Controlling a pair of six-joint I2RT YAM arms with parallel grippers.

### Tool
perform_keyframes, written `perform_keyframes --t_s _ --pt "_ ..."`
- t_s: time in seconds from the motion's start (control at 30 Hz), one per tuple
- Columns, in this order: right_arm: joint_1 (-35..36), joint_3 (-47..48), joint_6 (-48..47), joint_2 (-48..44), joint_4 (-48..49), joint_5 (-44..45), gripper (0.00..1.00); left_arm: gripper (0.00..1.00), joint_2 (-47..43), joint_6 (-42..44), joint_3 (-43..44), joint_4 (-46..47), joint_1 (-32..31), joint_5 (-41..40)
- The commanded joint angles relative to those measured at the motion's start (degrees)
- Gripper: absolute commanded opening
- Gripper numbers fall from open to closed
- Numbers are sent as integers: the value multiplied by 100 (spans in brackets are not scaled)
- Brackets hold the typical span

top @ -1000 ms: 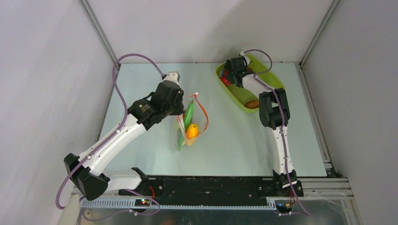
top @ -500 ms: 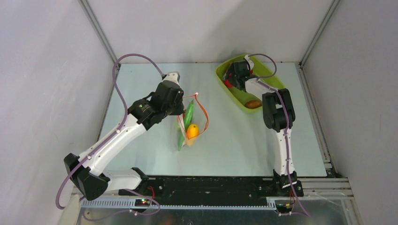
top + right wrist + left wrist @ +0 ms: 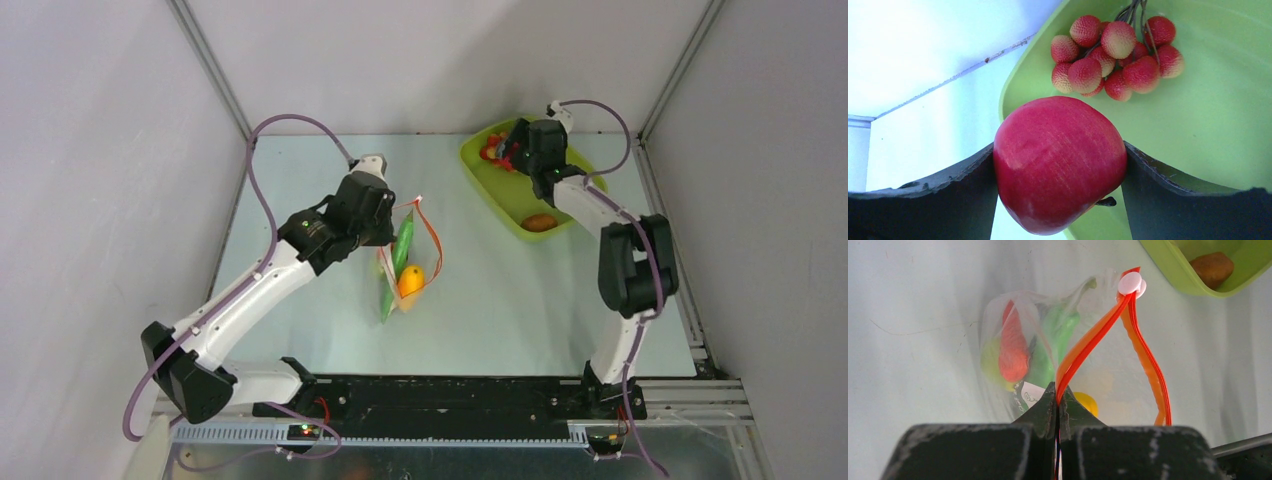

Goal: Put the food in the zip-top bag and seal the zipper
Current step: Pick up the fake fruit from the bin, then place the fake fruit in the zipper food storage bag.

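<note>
Zip-top bag point(image 3: 1048, 340) sits on the tabletop point(image 3: 500, 310) to the left of the lime-green tray point(image 3: 497, 198), well apart from it. Its clear film is almost invisible, so its edges are hard to trace, and from above only the contents and the orange-red zipper point(image 3: 1143, 355) give it away. Whether its bottom rests flat or is lifted a little cannot be told.

In the top view its long axis runs from the near side of the tabletop toward the far side, leaning slightly toward the tray. The white slider tab point(image 3: 1131, 283) is at the far end. From the tab the two zipper strips spread apart into a loop, so the mouth gapes on the side facing the tray.

Inside, a green bean point(image 3: 402, 245) lies along that axis, with an orange mango point(image 3: 410, 280) toward the near end. The carrot point(image 3: 1013, 347) shows only as a blurred red shape behind the film.

The left hand point(image 3: 1056, 395) has its fingers pressed together, pinching one zipper strip. Its lower part is cut off by the wrist picture's edge.

The right hand point(image 3: 1060, 165) is at the tray's far left corner, clamping the red apple point(image 3: 1060, 150) between both fingers, which hide its sides. Red lychees point(image 3: 1115, 50) lie in the tray just beyond the apple, and a brown kiwi point(image 3: 540, 222) lies at the tray's near end.
</note>
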Motion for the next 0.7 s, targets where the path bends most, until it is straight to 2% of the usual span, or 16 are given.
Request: perform_keyframes --t_s 0.0,0.17,0.27,0.5,0.67 --pt "33 -557 -517 -1014 359 1 66 1 47 -36 124 178 38 129" --pt "233 -1294 -651 -1958 315 -228 66 1 45 -64 132 178 37 176" --pt "583 -1625 -687 -2735 370 -422 65 1 21 -67 134 171 34 180" --pt "1836 -2381 -647 -4180 243 -866 65 1 0 -85 186 115 35 399" --pt "2848 -2593 -486 -4507 -7 -657 67 2 -40 -81 215 96 39 581"
